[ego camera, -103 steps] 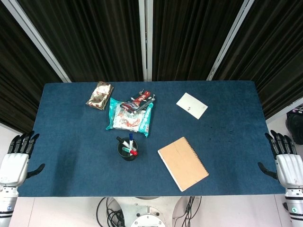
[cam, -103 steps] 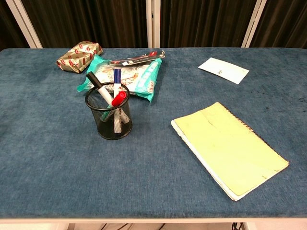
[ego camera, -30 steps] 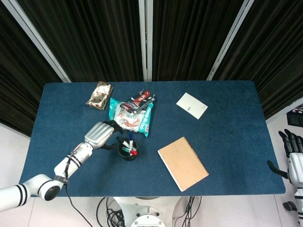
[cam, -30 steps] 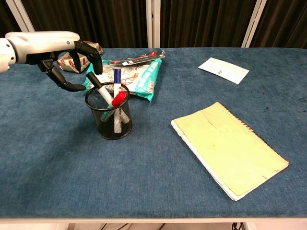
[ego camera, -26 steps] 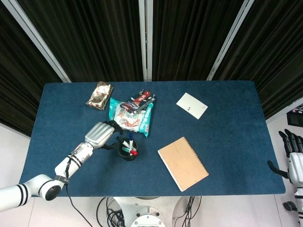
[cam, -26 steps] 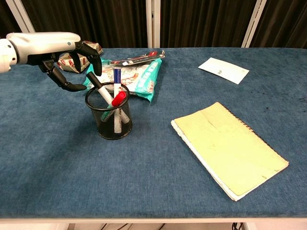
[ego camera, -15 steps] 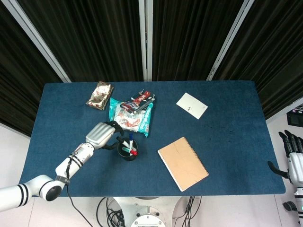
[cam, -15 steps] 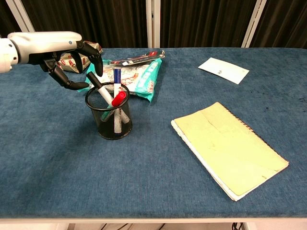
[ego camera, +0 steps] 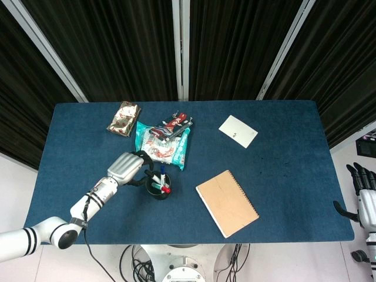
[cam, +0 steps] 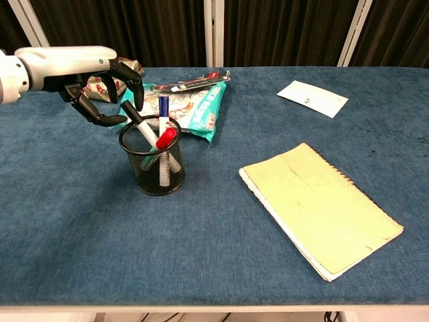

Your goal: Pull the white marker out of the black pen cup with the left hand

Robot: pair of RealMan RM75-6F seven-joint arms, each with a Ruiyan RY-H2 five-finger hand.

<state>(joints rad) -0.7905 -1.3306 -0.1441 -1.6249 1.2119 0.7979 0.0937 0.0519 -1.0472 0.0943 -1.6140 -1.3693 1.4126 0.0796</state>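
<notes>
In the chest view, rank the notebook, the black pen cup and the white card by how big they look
1. Notebook, clearly largest.
2. Black pen cup.
3. White card, though it lies farther from the camera, so its rank against the cup is unsure.

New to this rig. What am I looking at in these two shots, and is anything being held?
A two-armed robot with five-finger hands works at a blue table. One shot looks down from its head, the other looks forward from its chest. The left hand hovers with curled fingers beside the black pen cup, close to the white marker; nothing is held. The right hand waits open off the table edge. Also lying there: a notebook, a white card, a teal snack bag and a foil packet.
</notes>
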